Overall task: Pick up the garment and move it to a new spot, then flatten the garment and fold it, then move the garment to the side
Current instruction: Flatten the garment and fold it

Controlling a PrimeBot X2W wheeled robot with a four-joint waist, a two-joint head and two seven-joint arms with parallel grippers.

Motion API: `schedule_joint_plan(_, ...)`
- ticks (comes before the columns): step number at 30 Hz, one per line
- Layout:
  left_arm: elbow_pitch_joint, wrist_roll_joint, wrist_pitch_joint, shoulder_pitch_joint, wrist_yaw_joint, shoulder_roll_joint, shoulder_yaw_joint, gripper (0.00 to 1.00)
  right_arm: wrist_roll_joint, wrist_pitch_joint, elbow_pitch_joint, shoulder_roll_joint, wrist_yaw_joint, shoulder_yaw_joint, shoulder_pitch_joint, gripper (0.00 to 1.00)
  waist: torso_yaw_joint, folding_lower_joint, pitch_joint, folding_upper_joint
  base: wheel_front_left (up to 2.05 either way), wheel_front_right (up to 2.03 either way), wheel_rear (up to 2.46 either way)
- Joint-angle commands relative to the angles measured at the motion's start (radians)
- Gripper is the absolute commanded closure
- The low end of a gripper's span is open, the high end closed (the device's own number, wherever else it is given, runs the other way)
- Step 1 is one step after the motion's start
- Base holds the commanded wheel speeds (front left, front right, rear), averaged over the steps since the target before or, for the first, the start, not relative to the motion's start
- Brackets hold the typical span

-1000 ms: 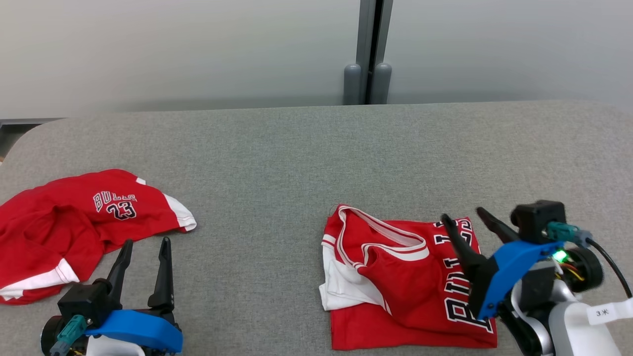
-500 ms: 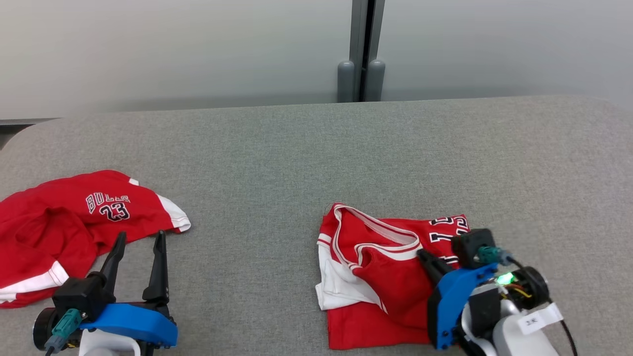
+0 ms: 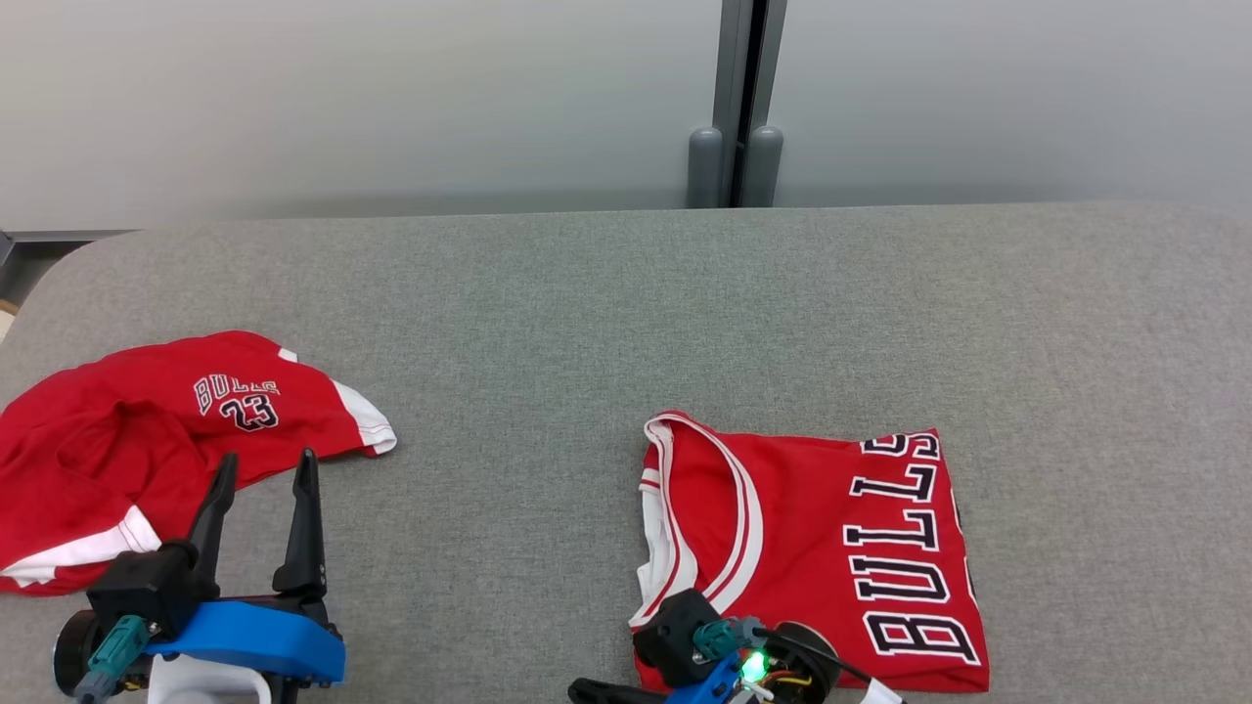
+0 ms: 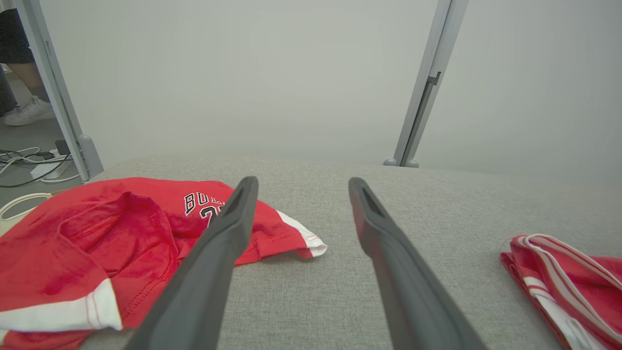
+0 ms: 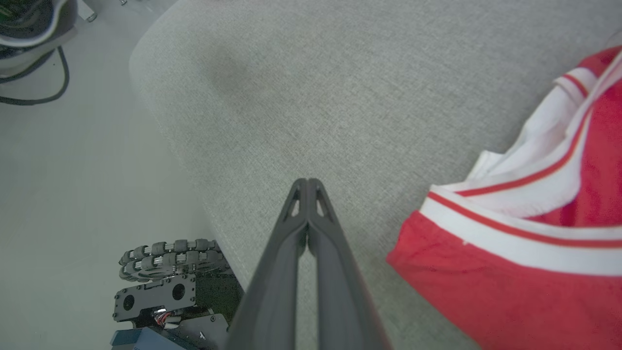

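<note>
Table: a wide grey cloth-covered table [image 3: 587, 313] with rounded corners spans the room, backed by a pale partition wall and a grey post [image 3: 736, 98].
Crumpled garment: a crumpled red garment [image 3: 127, 440] with white trim, printed "BULLS 23", lies in a heap at the table's left end.
Folded jersey: the folded Bulls jersey [image 3: 831, 548], red with white bands, lies flat right of centre near the front edge. Its neckline is to the left and the "BULLS" lettering runs up its right side.
Left gripper: the left gripper [image 3: 267, 458] has its two dark fingers spread wide with nothing between them. It is at the near edge of the crumpled red garment; whether it touches the cloth cannot be told.
Right gripper: the right gripper [image 5: 307, 182] has its fingers pressed together and empty. It sits low over the table's front edge, just beside the jersey's white-banded corner and apart from the cloth.
Floor: a roller wheel [image 5: 167, 257] of the robot's base shows below the table edge. Cables [image 4: 24, 160] and a person's white shoe [image 4: 29, 112] lie beyond the table's left end.
</note>
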State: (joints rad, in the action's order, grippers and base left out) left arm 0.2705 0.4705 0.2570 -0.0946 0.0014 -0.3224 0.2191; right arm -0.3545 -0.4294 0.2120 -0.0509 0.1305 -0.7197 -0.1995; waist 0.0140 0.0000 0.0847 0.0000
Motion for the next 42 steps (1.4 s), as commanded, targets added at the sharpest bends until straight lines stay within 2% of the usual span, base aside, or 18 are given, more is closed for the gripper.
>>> schedule_joint_plan(1,-0.005,0.005,0.001,0.007,0.009,-0.004,-0.005,0.0,-0.014,0.004,-0.021,-0.01,0.001,0.002,-0.003,1.0,-0.002,0.0,0.0,0.0,0.0,0.0,0.0)
schedule_joint_plan(3,-0.011,0.01,0.001,0.013,0.014,-0.005,-0.009,0.0,-0.029,0.024,-0.061,-0.018,0.001,0.022,-0.005,1.0,-0.005,0.0,-0.001,0.0,0.0,0.0,0.0)
schedule_joint_plan(4,-0.013,0.012,0.002,0.017,0.016,-0.005,-0.012,0.0,-0.031,0.042,-0.083,-0.018,0.001,0.048,0.001,0.96,-0.006,0.0,-0.002,0.0,0.0,0.0,0.0)
schedule_joint_plan(5,-0.015,0.013,0.002,0.022,0.016,-0.005,-0.013,0.0,-0.028,0.064,-0.104,-0.018,0.001,0.084,0.01,0.14,-0.007,0.0,-0.003,0.0,0.0,0.0,0.0)
schedule_joint_plan(6,-0.017,0.014,0.003,0.026,0.017,-0.005,-0.014,0.0,-0.021,0.09,-0.125,-0.016,0.001,0.125,0.022,0.0,-0.008,0.0,-0.005,0.0,0.0,0.0,0.0)
schedule_joint_plan(11,-0.027,0.017,0.004,0.039,0.023,-0.001,-0.014,0.0,0.018,0.25,-0.227,-0.005,0.001,0.35,0.07,0.0,-0.013,0.0,-0.015,0.0,0.0,0.0,0.0)
schedule_joint_plan(14,-0.029,0.017,0.004,0.045,0.025,0.002,-0.013,0.0,0.063,0.323,-0.244,-0.004,0.001,0.48,0.107,0.0,-0.02,0.0,-0.022,0.0,0.0,0.0,0.0)
schedule_joint_plan(21,-0.035,0.018,0.005,0.055,0.032,0.0,-0.011,0.0,0.127,0.376,-0.232,-0.001,0.001,0.675,0.161,0.0,-0.041,0.0,-0.034,0.0,0.0,0.0,0.0)
schedule_joint_plan(31,-0.028,0.019,0.005,0.075,0.038,0.004,0.003,0.0,0.127,0.403,-0.158,0.0,0.001,0.763,0.195,0.0,-0.06,0.0,-0.061,0.0,0.0,0.0,0.0)
schedule_joint_plan(42,-0.028,0.03,0.006,0.118,0.048,0.002,0.004,0.0,0.143,0.389,-0.093,0.001,0.001,0.742,0.192,0.0,-0.067,0.0,-0.093,0.0,0.0,0.0,0.0)
